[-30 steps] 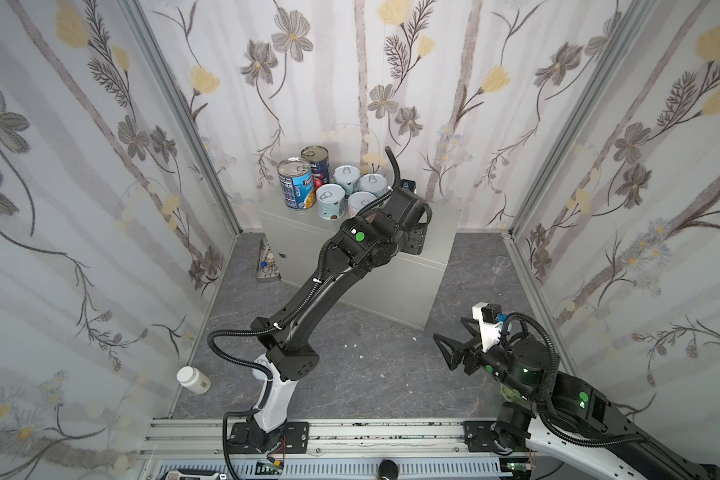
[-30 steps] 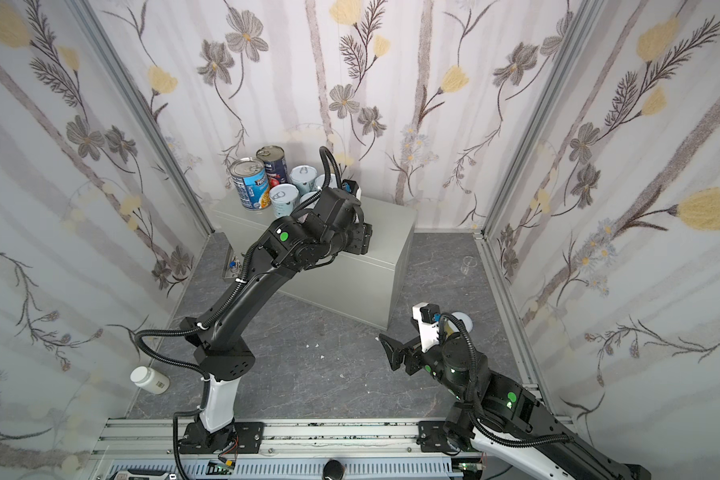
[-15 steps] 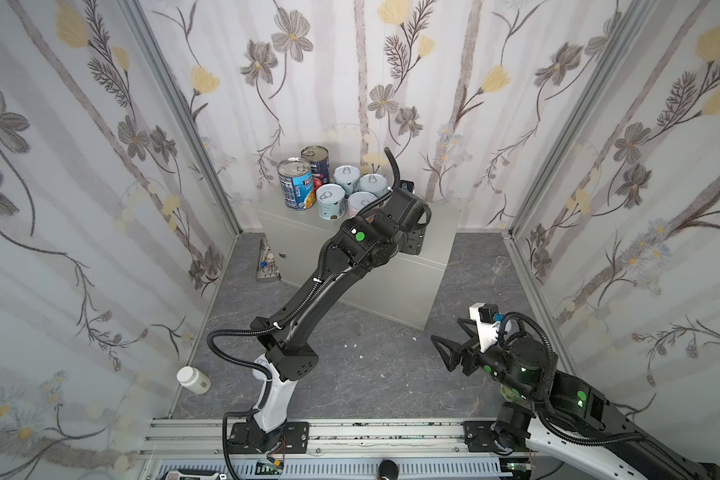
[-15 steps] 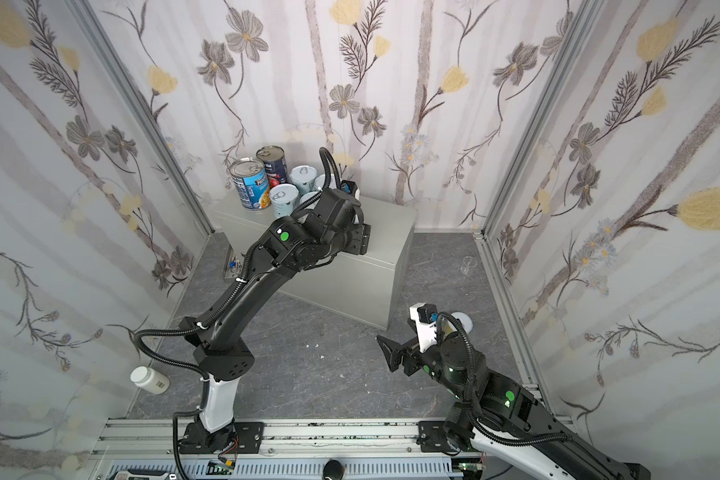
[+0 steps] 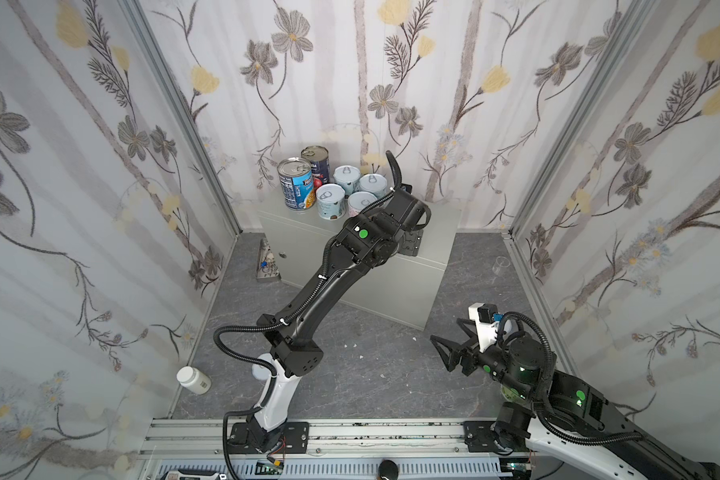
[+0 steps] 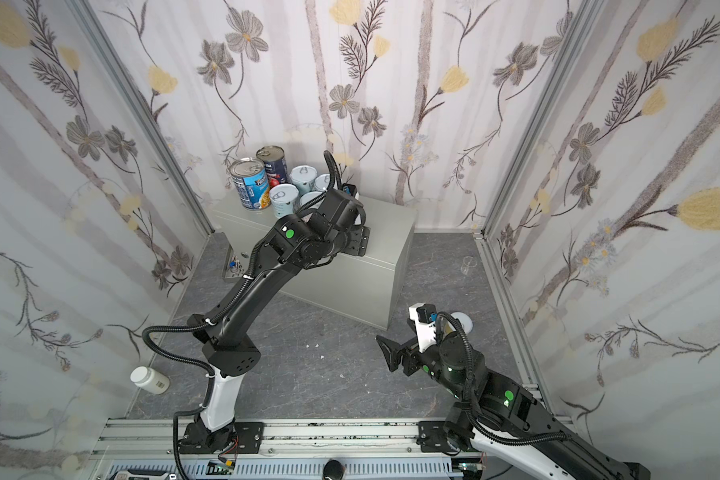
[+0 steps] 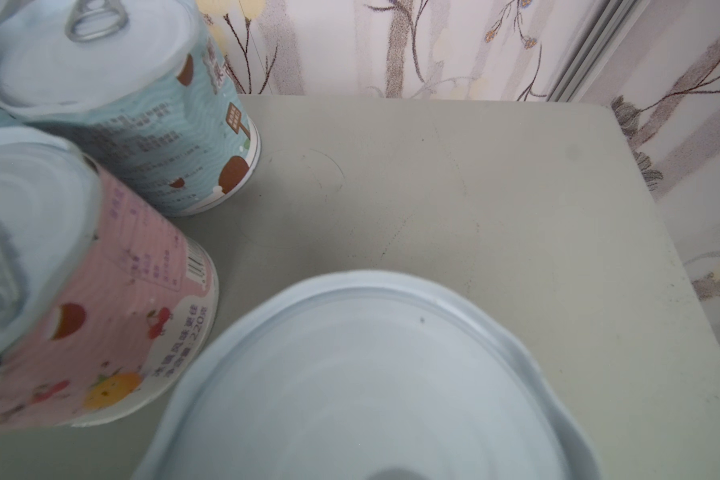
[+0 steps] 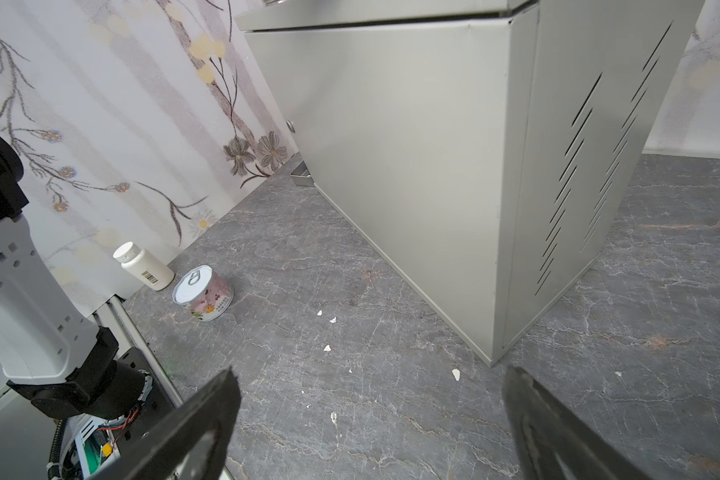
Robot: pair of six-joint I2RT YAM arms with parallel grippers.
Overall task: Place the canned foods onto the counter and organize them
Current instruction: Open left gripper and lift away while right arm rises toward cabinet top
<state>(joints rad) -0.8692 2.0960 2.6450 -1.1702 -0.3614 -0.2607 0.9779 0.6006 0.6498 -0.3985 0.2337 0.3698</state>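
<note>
Counter (image 5: 437, 224): I see the right half of its top as open surface, running out to the right edge and the back wall (image 7: 433, 50); the left wrist view shows it best. The cans are packed in the counter's back-left corner. Two tall cans (image 5: 295, 185) stand nearest the left edge, and four short cans (image 5: 330, 201) form a tight block just right of them. A fifth can (image 7: 371, 374) stands on the top just beside that block's pink-label can (image 7: 100, 299), toward the counter's front edge. The left gripper (image 5: 410, 243) is directly over the fifth can. Its fingers are hidden in every view, so I can't tell how far open it is or whether it has a grip. The right gripper (image 8: 371, 372) hangs low over the floor (image 8: 391, 291) off the counter's front-right corner, jaws spread wide, with nothing between them and touching nothing. The floor between it and the counter's front face is open. A floor can (image 8: 203, 293) stands upright well out from the counter's front, just beside the bottle (image 8: 142, 266) near the left arm's base.
</note>
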